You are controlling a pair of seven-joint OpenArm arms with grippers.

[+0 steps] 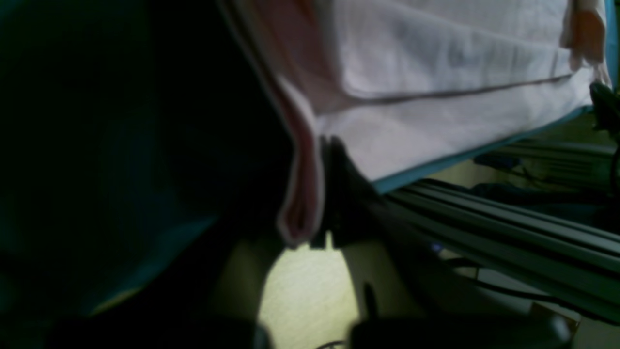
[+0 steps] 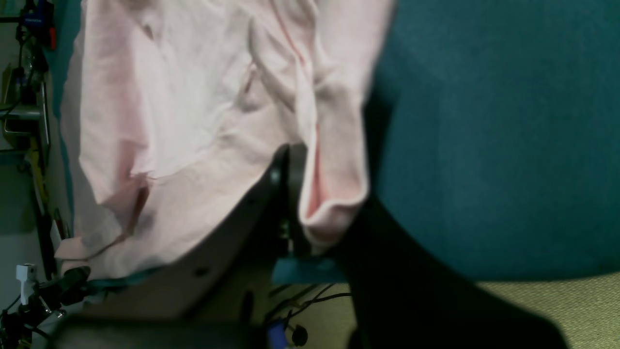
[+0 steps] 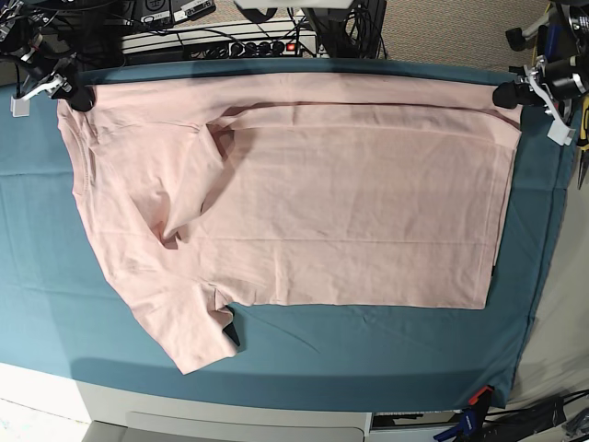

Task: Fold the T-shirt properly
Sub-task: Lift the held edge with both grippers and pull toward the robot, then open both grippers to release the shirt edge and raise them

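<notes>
Overhead, the T-shirt (image 3: 304, 212) is held up by its far edge over the teal cloth (image 3: 368, 350), long axis across the table, bare cloth along the near edge. Left wrist: the left gripper (image 1: 315, 232) is clenched on a hem fold. Right wrist: the right gripper (image 2: 310, 228) pinches a fold likewise.

- No lettering can be read on the T-shirt (image 3: 322, 193); its upturned side looks plain pink.
- The gear (image 3: 221, 37) behind the table cloth (image 3: 368, 336) is too small and blurred for any label to be read.
</notes>
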